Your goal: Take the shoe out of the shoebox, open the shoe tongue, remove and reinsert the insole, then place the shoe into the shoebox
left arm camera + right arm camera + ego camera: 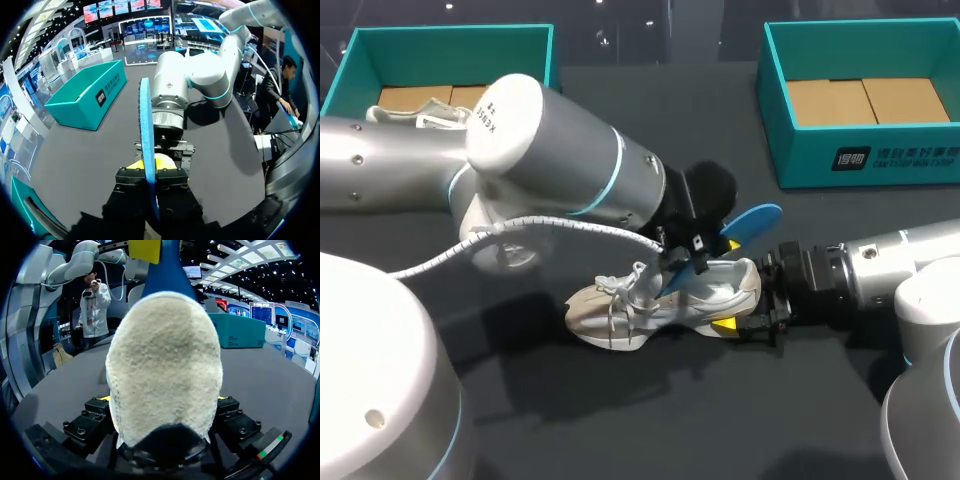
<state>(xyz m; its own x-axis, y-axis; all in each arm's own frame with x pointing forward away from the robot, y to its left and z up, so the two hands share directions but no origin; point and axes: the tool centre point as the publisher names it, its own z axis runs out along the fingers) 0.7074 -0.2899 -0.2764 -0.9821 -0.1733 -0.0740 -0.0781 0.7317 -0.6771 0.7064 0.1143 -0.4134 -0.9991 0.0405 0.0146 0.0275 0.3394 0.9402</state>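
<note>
Table: dark top (620, 420) with the shoe lying out in the open, in neither box.
Shoe: pale sneaker (660, 298) on its sole at mid-table, laces loose, toe toward my left side and heel toward my right arm.
Right gripper: (740, 298) clamped on the shoe's heel, one finger on each side of it; the right wrist view shows the fuzzy heel (165, 370) filling the space between the fingers (95, 415) (a yellow tip shows low against the shoe's near side in the head view).
Left gripper: (705, 250) just above the shoe's opening, pinched narrow on the insole.
Insole: blue (752, 222), partway along in the left gripper's grip, one end sticking up and out over the heel, the other reaching down into the shoe's opening; in the left wrist view it stands edge-on (145, 130) between the fingers, with my right arm straight ahead.
Left shoebox: teal (450, 40), at the far left of the table, well apart from the shoe, with a second shoe (415, 117) inside.
Right shoebox: teal (775, 120), at the far right, cardboard floor showing.
</note>
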